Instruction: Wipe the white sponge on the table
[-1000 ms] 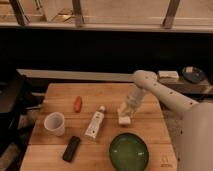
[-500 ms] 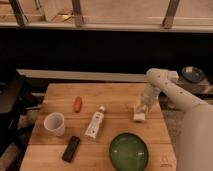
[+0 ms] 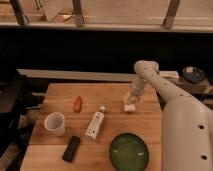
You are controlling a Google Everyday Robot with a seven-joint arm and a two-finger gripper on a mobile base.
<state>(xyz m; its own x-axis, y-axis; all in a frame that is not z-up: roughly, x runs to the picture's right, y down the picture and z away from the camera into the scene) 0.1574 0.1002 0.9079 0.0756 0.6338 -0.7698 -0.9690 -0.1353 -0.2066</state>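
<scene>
Table [image 3: 60, 150] matt wood planks; bowl [image 3: 129, 152] glossy green; gripper [image 3: 131, 102] at soft white sponge [image 3: 129, 107].

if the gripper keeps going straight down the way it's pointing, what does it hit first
The gripper holds the white sponge, so the sponge would likely meet the table first; whether they already touch is unclear.

Warm, dim indoor light from above. The surface [image 3: 60, 97] under my hand [image 3: 131, 100] is evenly lit, amber cast. Behind my hand a dark band, nearly black. Above it, a brighter strip. Soft short shadows beneath objects near my hand. Overall blurred, edges soft; no strong glare.
</scene>
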